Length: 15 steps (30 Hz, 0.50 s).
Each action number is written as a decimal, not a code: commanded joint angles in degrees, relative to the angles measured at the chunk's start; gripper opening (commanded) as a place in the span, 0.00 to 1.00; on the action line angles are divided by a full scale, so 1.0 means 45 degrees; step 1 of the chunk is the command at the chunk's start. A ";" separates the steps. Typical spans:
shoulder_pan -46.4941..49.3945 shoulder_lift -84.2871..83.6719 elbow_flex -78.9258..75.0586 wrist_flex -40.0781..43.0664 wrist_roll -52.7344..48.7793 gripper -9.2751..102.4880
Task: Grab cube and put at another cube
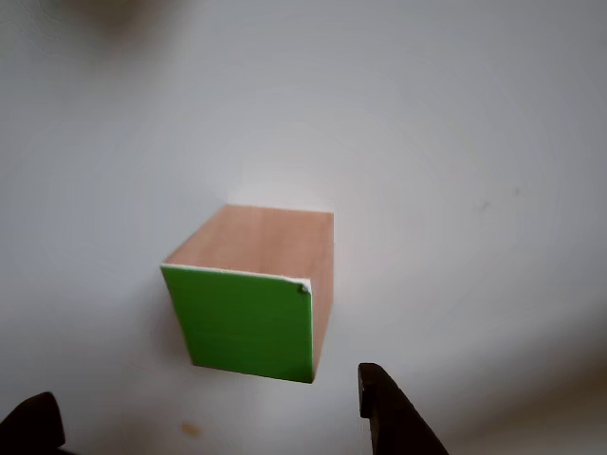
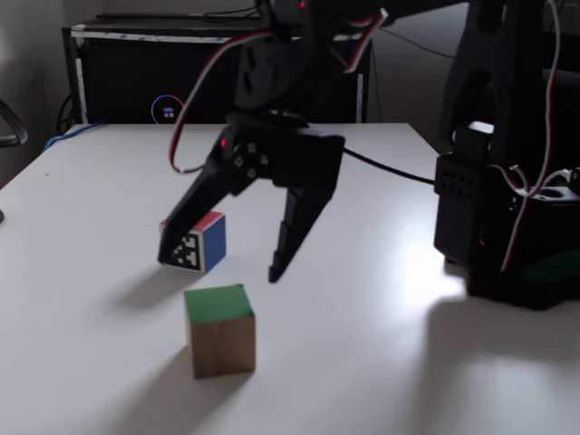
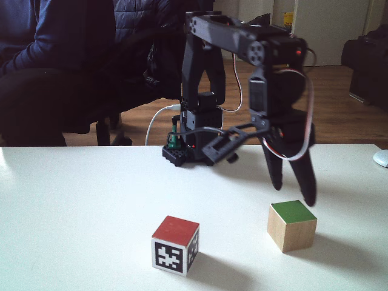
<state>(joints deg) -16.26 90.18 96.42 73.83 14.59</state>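
Observation:
The cube (image 2: 218, 331) is light wood with a bright green face; in a fixed view it stands near the table's front, green face up. It also fills the middle of the other view as the cube (image 1: 256, 294). My gripper (image 2: 220, 265) hangs open just above and behind it, touching nothing. The two dark fingertips (image 1: 379, 398) frame the bottom of the other view, so my gripper (image 1: 204, 389) stands wide open there. Another cube (image 2: 201, 240) has a red top, a blue side and a black-and-white marker face. In another fixed view, another cube (image 3: 176, 244) sits left of the cube (image 3: 292, 225).
The arm's base (image 2: 507, 208) stands at the right of the white table (image 2: 362, 362) with cables trailing from it. A black box (image 2: 136, 72) lines the table's far edge. A seated person (image 3: 54, 66) is behind the table. A white object (image 3: 382, 159) lies at the right edge.

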 commanded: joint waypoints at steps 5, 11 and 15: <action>-0.0078 -0.1445 -0.1289 0.0098 -0.0254 0.51; -0.0039 -0.2715 -0.1660 -0.0156 -0.0156 0.52; -0.0039 -0.3359 -0.1777 -0.0391 -0.0098 0.50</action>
<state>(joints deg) -16.17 75.23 90.88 73.12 13.89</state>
